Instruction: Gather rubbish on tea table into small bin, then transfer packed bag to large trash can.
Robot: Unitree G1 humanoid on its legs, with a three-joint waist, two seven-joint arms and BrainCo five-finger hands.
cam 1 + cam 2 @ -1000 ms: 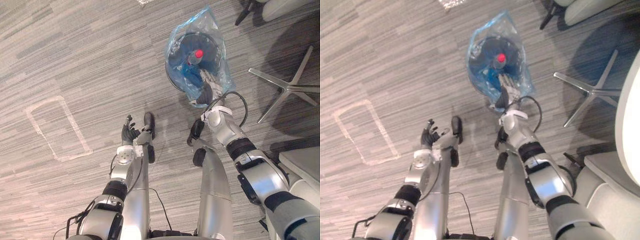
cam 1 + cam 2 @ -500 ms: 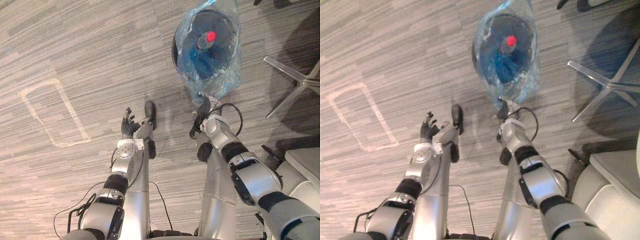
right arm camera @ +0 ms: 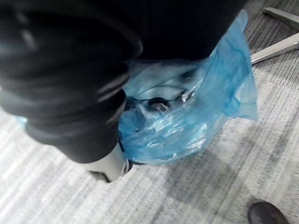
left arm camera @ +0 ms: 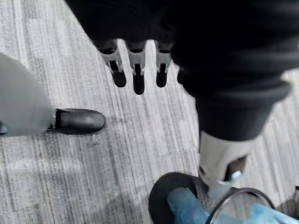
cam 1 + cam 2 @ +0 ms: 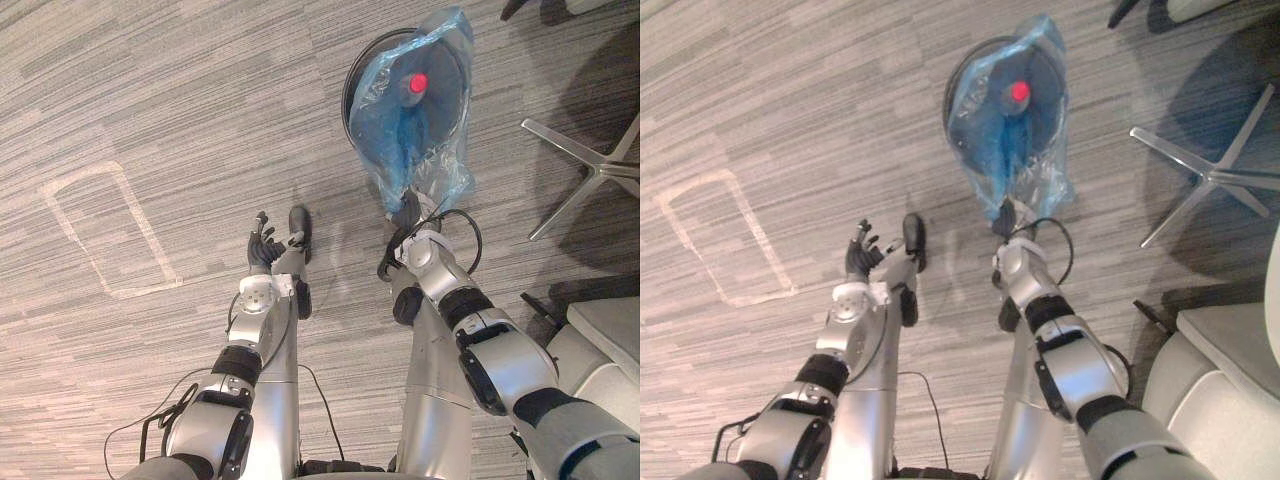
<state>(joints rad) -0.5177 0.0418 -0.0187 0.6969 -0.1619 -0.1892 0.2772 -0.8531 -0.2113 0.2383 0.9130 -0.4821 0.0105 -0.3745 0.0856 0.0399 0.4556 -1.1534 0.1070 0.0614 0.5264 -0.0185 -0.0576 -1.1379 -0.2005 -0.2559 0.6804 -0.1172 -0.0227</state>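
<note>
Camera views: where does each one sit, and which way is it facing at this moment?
Left eye view: on the head, facing down at the carpet; shows the left hand and the right hand by the blue bag over the bin.
Right eye view: on the head, slightly aside; same scene, same hands.
Left wrist view: on the left wrist, facing the floor past its straight fingers.
Right wrist view: on the right wrist, close on the bag.
Shared: both wrist views catch the bag.

The crinkled translucent blue plastic bag (image 5: 415, 120) covers most of the round black bin (image 5: 348, 80), leaving only the left arc of its rim. Inside the bag, a red-capped item (image 5: 418, 83) is only a blur. The right hand (image 5: 406, 211) is half buried at the bag's near end, and grips the plastic there. The chrome star-shaped table base (image 5: 585, 170) is cut off at the right edge.
</note>
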